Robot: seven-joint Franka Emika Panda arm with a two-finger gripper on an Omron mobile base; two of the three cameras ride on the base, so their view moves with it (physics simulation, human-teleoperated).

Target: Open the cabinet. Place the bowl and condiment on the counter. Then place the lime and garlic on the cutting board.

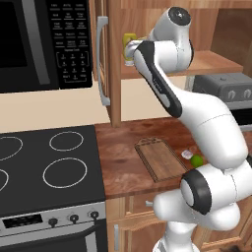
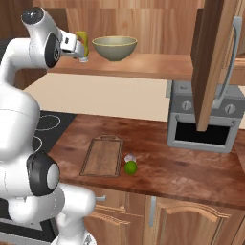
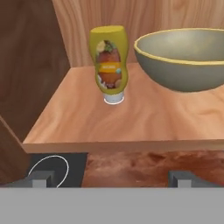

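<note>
The cabinet (image 2: pixel 213 62) stands with both doors swung wide. On its shelf the yellow condiment (image 3: pixel 109 61) stands cap down, with the olive-beige bowl (image 3: pixel 183 61) just to its right. My gripper (image 3: pixel 111 178) is open and empty. It hovers just short of the shelf edge, facing the condiment (image 2: pixel 82 44) at shelf height. Down on the counter (image 2: pixel 182 162) the lime (image 2: pixel 130 167) and the pale garlic (image 2: pixel 129 158) lie together beside the right edge of the cutting board (image 2: pixel 102 157), not on it.
A grey toaster oven (image 2: pixel 203 124) sits under the open right door. The left door (image 1: pixel 110 64) hangs beside the black microwave (image 1: pixel 44 44). The black stovetop (image 1: pixel 49 162) lies left of the counter. Lower drawers and doors run below.
</note>
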